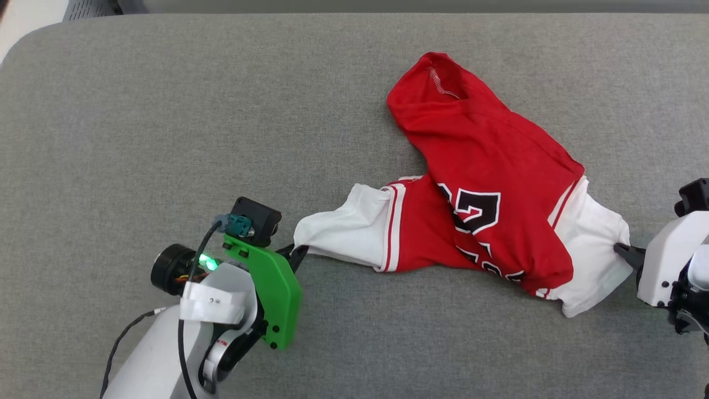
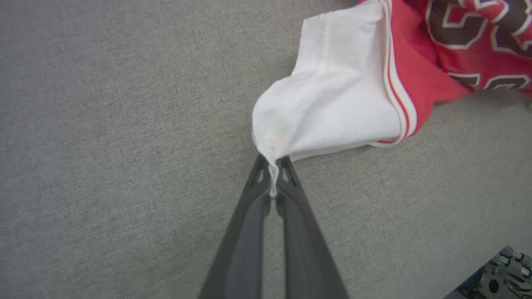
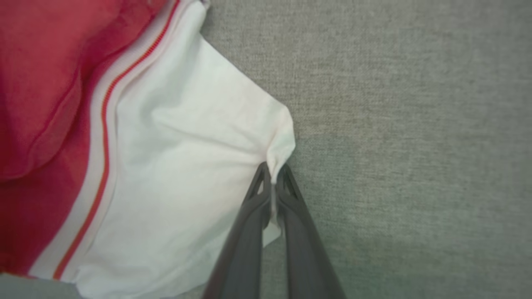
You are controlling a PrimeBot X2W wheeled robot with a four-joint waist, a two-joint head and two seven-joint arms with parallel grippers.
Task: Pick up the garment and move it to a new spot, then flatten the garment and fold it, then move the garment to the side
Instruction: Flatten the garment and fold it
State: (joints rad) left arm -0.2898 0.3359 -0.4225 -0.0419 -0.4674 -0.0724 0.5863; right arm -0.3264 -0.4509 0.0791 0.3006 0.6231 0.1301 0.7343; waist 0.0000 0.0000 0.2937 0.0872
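The garment [image 1: 487, 183], a red jersey-style T-shirt with white sleeves and a black "23", lies crumpled right of centre on the grey surface, its red body folded over itself. My left gripper [image 1: 297, 254] is shut on the tip of one white sleeve [image 2: 332, 104], pinched between its dark fingers [image 2: 291, 187]. My right gripper [image 1: 623, 252] is shut on the edge of the other white sleeve [image 3: 187, 166], cloth caught between its fingertips [image 3: 291, 187]. The red body [image 3: 37, 74] with striped trim lies beside that sleeve.
A grey fabric-covered table [image 1: 166, 111] spreads out to the left and behind the garment. Its rounded far-left corner [image 1: 22, 44] shows at the upper left. Part of the robot's body [image 2: 494, 278] sits at the lower right of the left wrist view.
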